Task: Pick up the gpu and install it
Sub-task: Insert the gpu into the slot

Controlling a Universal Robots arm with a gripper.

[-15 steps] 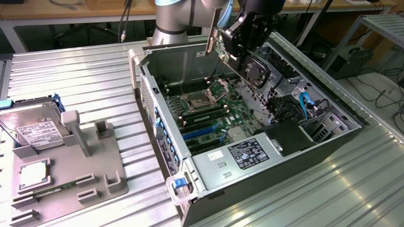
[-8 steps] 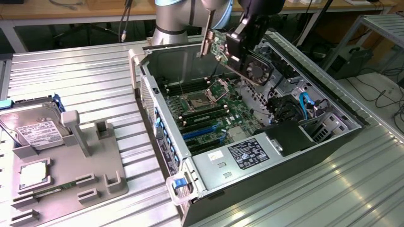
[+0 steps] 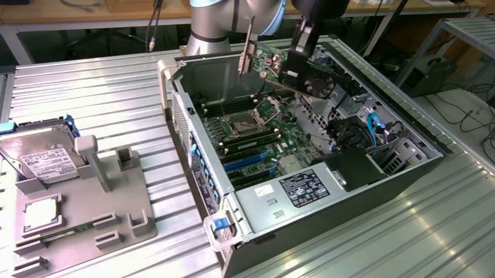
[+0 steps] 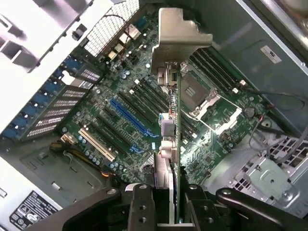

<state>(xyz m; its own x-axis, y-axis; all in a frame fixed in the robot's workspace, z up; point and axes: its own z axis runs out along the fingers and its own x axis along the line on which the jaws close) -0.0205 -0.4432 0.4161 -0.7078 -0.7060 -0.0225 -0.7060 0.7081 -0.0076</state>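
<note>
Over the far end of the open computer case [image 3: 402, 174], the hand [image 3: 295, 62] has its two dark fingers [image 4: 140, 208] closed on the middle of the gpu [image 3: 312, 80], gripping the thin card by both faces. The card is carried in the air, tilted, with its fan face turned to the exterior camera. From the wrist, the gpu [image 4: 176, 126] runs edge-on straight out from the fingers, and its pale metal bracket [image 4: 179, 34] is at the far end. Directly below the hand lies the motherboard [image 4: 110, 130]. The long blue expansion slot [image 4: 133, 120] and a pale one [image 4: 96, 144] sit just off to one side of the card's edge. The processor socket [image 4: 204, 98], with its metal latch frame, sits on the other side, close under the card, and rows of black memory slots [image 4: 214, 65] lie beyond it. A perforated rear grille [image 4: 113, 29] and a row of blue clips [image 4: 48, 94] line the case wall near the slots. Lower in the case, well away from the hand, are the labelled power supply [image 3: 305, 188] and some blue cables [image 3: 374, 130]. Well apart from the hand on the ribbed metal surface [image 3: 101, 92], a grey fixture [image 3: 116, 191] holds a hard drive [image 3: 40, 155].
</note>
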